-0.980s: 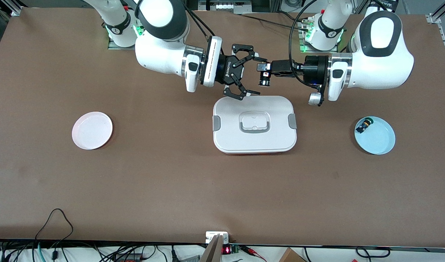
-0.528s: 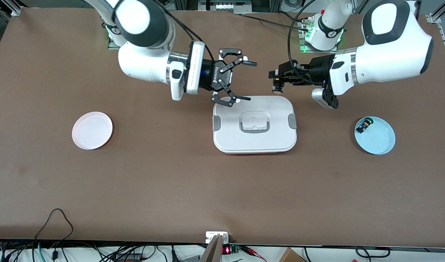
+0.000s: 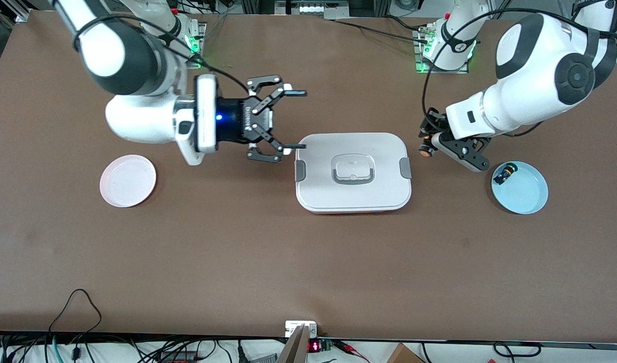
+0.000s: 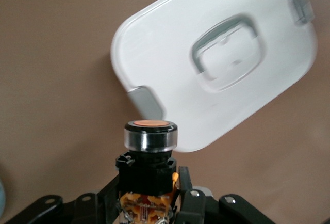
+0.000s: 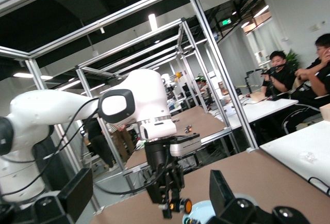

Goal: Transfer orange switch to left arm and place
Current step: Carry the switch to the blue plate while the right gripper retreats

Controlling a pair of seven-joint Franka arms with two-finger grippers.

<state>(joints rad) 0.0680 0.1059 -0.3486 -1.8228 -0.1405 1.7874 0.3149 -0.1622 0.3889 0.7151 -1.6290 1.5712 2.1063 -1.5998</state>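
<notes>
The left gripper (image 3: pixel 425 147) is clenching the orange switch (image 3: pixel 427 152), hanging at the box's (image 3: pixel 352 172) three o'clock; the right gripper (image 3: pixel 287 120) is gaping empty at its ten o'clock.

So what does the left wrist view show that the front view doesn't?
Only the left wrist view shows the orange switch up close: orange cap, chrome ring, black body clamped between the left gripper's fingers.
Only the front view shows the pink plate.
Both show the white box beside the held switch.
</notes>
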